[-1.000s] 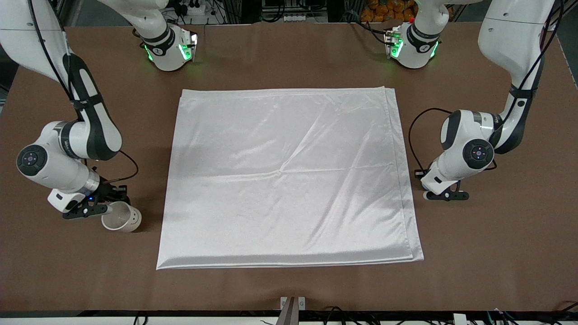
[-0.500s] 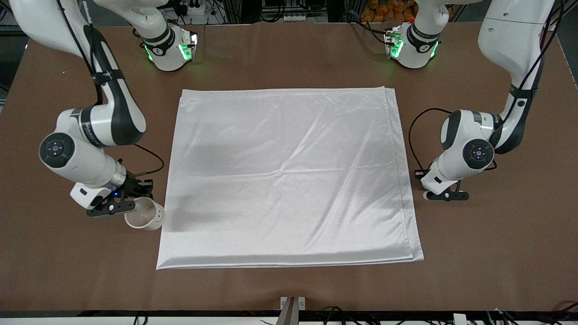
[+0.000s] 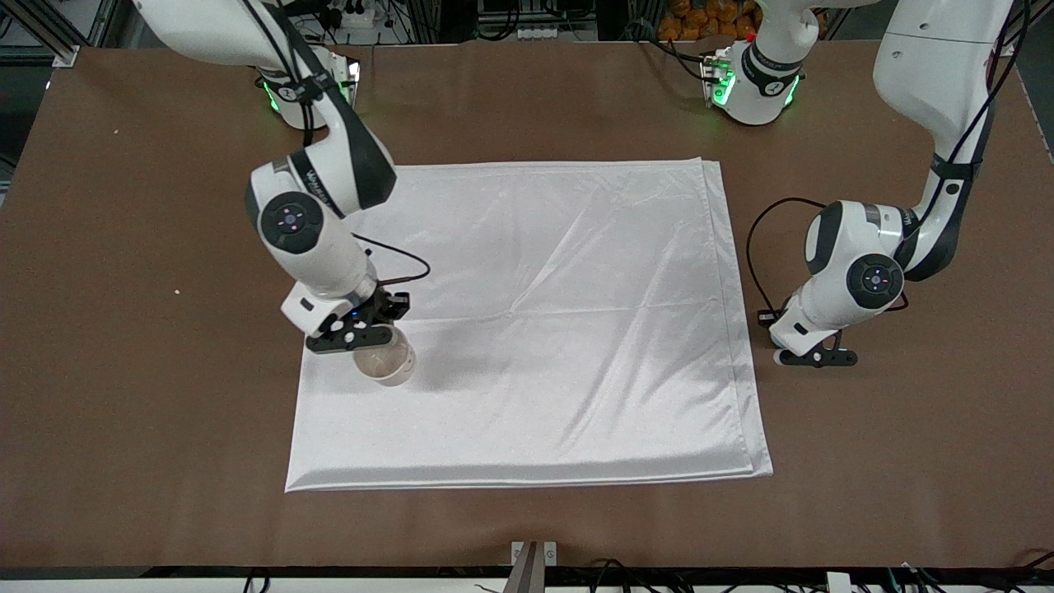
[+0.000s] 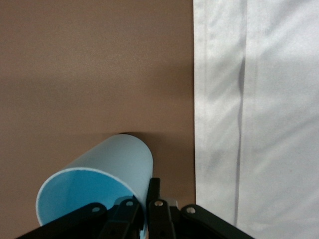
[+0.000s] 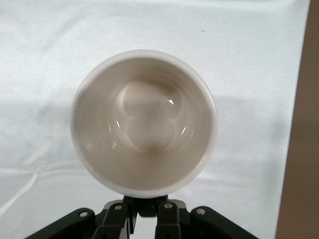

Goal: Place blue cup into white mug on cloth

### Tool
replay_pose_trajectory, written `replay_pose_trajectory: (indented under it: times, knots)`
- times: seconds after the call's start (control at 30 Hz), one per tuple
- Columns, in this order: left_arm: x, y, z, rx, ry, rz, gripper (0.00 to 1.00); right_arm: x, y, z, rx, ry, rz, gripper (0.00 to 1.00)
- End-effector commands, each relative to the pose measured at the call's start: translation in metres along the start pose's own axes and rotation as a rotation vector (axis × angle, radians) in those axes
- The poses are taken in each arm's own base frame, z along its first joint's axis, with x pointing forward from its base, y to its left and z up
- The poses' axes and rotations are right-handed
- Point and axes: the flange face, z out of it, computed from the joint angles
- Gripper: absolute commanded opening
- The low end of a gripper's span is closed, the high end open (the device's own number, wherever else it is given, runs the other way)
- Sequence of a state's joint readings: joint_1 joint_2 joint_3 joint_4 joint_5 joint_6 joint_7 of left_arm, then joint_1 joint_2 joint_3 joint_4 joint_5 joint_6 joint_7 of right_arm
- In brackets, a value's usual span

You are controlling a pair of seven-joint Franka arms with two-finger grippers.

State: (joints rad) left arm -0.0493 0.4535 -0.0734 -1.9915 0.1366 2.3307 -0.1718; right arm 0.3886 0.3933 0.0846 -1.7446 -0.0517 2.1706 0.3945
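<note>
In the front view the right gripper (image 3: 360, 335) is clamped on the white mug (image 3: 385, 362), holding it upright over the cloth (image 3: 560, 329) near the corner toward the right arm's end of the table and the camera; whether the mug's base touches the fabric cannot be told. The left gripper (image 3: 815, 357) sits low over the bare table (image 3: 906, 461), just beside the cloth's edge at the left arm's end. In the left wrist view that gripper's fingers (image 4: 132, 214) are closed on the rim of the blue cup (image 4: 107, 181), tilted above the brown tabletop. The right wrist view looks straight into the mug's empty beige inside (image 5: 144, 122), with cloth beneath. So both vessels are gripped, the mug has not been let go, and nesting the cup is still to do.
</note>
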Motion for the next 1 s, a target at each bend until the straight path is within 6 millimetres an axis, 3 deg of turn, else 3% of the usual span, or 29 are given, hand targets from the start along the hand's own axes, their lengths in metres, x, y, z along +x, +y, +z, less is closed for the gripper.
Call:
replay_pose_trajectory:
  times: [0.0, 0.17, 0.37, 0.5, 0.73, 0.97]
  knots:
    - [0.003, -0.004, -0.006, 0.015, 0.017, 0.027, 0.00, -0.007, -0.055, -0.007, 0.005, 0.013, -0.005, 0.00]
    - [0.003, -0.004, -0.011, 0.015, 0.025, 0.027, 0.00, -0.019, -0.116, 0.001, 0.014, 0.020, -0.040, 0.00]
    - [0.002, -0.003, -0.037, 0.018, 0.053, 0.024, 0.00, -0.037, -0.186, 0.026, 0.010, 0.020, -0.064, 0.00]
    - [0.001, -0.003, -0.053, 0.022, 0.061, 0.028, 0.00, -0.046, -0.217, 0.042, -0.009, -0.006, -0.100, 0.00]
    - [-0.004, -0.005, -0.087, 0.029, 0.084, 0.020, 0.00, -0.058, -0.252, 0.069, -0.020, -0.011, -0.146, 0.00]
    - [-0.010, -0.010, -0.127, 0.037, 0.098, 0.011, 0.00, -0.062, -0.273, 0.090, -0.021, -0.010, -0.169, 0.00]
